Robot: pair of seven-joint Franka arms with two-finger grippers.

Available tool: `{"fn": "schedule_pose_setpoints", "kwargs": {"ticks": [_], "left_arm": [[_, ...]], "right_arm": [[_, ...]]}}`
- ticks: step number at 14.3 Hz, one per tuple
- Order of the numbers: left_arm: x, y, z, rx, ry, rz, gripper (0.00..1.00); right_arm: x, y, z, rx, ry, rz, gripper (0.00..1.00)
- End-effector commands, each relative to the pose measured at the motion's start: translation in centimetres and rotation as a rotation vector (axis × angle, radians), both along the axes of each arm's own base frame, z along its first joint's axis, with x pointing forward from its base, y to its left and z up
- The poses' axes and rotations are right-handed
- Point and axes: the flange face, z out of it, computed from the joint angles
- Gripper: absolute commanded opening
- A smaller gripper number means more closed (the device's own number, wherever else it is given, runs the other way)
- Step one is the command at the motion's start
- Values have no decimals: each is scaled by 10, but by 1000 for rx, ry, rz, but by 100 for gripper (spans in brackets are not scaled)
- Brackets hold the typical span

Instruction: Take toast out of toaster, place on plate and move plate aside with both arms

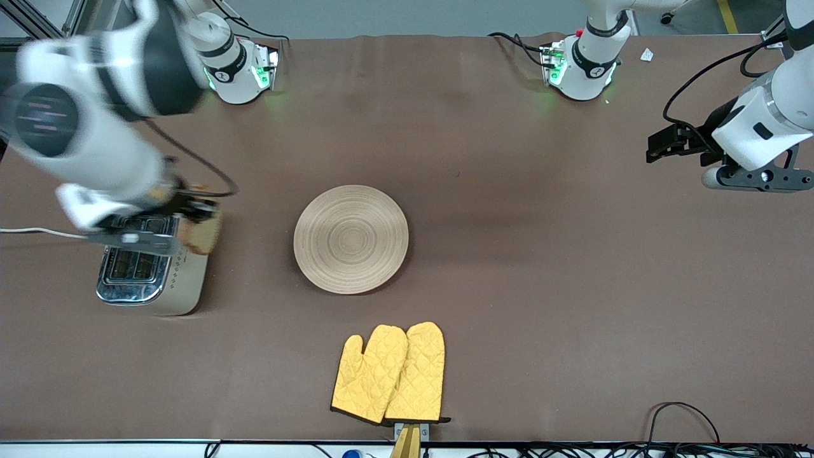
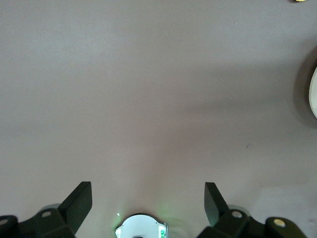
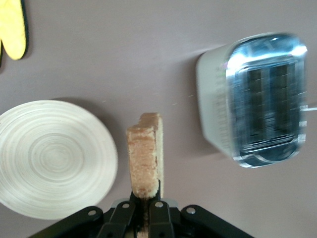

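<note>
Front view is showing the whole bench (image 1: 509, 356): plate (image 1: 351, 239) sitting near the middle, toaster (image 1: 151, 270) standing toward the right arm's end, and a pair of yellow oven mitts (image 1: 389, 373) lying at 6 o'clock from the plate, nearer the front camera. From the plate, the toaster is lying at about 9 o'clock.

Right wrist view is giving what the front view is blurring. The right gripper (image 3: 146, 210) is pinching the toast (image 3: 145, 158) by one edge, jaws drawn almost together with only the slice's thickness between them. The slice is standing edge-on out of the gripper, clear of the bench, over the bare strip between the plate (image 3: 54, 158) and the toaster (image 3: 260, 99). Both toaster slots are looking dark; the slice is out of them. In the front view the same toast (image 1: 202, 234) is showing only as a brown patch under the right gripper (image 1: 196, 213), over the plate-side edge of the toaster, with the arm smeared by motion.

Left wrist view is showing the left gripper (image 2: 148, 198) spread wide with nothing between its fingertips, hanging over bare bench; a sliver of the plate (image 2: 314, 94) is showing at the frame edge. In the front view the left gripper (image 1: 661, 145) is waiting over the left arm's end of the bench, at roughly 2 o'clock from the plate and well apart from it.
</note>
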Motion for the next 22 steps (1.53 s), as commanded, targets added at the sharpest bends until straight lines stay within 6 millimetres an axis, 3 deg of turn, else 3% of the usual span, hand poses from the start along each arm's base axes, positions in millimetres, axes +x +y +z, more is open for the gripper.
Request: {"fn": "schedule_pose_setpoints", "kwargs": {"ticks": [1, 4, 7, 9, 10, 11, 12, 13, 18, 19, 22], "left_arm": [[4, -2, -1, -18, 14, -32, 100], [10, -7, -11, -98, 38, -14, 100], [33, -18, -62, -240, 145, 12, 100], [52, -28, -102, -294, 174, 36, 100], [59, -39, -123, -300, 193, 32, 100], [66, -47, -141, -331, 206, 45, 100], [74, -56, -158, -414, 219, 81, 100], [81, -67, -172, -490, 233, 109, 100], [89, -134, -210, -626, 218, 154, 100], [91, -149, -222, -652, 213, 170, 100], [87, -204, -256, -704, 176, 213, 100]], "right_arm": [[6, 58, -72, -72, -10, -57, 5], [-8, 111, -140, -140, 5, -76, 5], [-31, 162, -206, -213, -31, -96, 5], [-29, 176, -228, -180, -79, -131, 5], [-30, 179, -233, -170, -81, -130, 10], [-30, 182, -234, -155, -79, -136, 27], [-31, 185, -230, -116, -65, -160, 71], [-31, 190, -226, -81, -64, -173, 100], [-17, 186, -194, 29, -94, -207, 100], [-11, 178, -179, 47, -107, -192, 100], [24, 106, -107, 114, -144, -146, 100]]}}
